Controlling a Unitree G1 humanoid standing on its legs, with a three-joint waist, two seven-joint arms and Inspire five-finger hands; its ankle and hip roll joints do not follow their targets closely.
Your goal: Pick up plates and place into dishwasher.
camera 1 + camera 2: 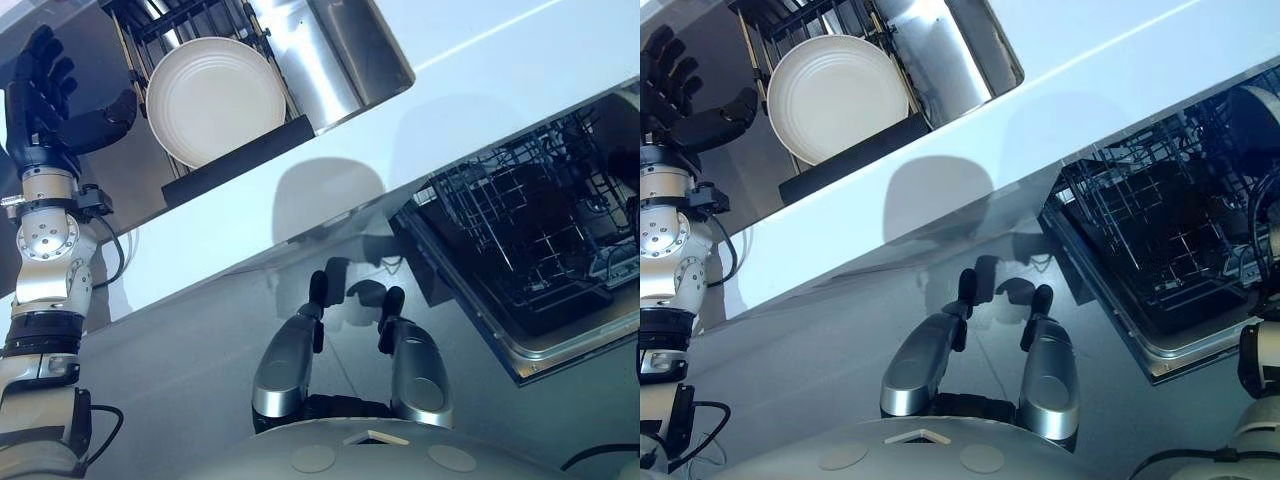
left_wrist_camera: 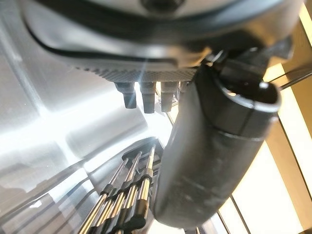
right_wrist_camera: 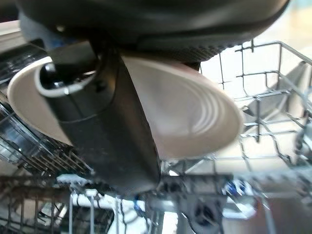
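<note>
Looking for writing, I find no label or print that can be read on any thing. A white counter runs across the head views, with a steel sink set in it. Inside the sink a dark wire drying rack holds one white plate, which lies nearly flat on the wires. This plate is round, with fine concentric ridges near its rim, and a dark bar of the rack crosses just below it. The left hand is raised just beside this plate, apart from it, with the fingers straight and spread and the thumb pointing toward the plate rim. In the left wrist view the same hand shows its thumb over the chrome wires of the rack, holding nothing.

Below the counter edge the dishwasher stands open, and its dark wire basket is pulled out on the robot's right side.

In the right wrist view the right hand holds a second white plate, also ridged in rings. The thumb lies across the plate face and pinches it, and the plate is over the grey wire basket of the dishwasher, tilted. I cannot tell if it touches the wires.
</note>
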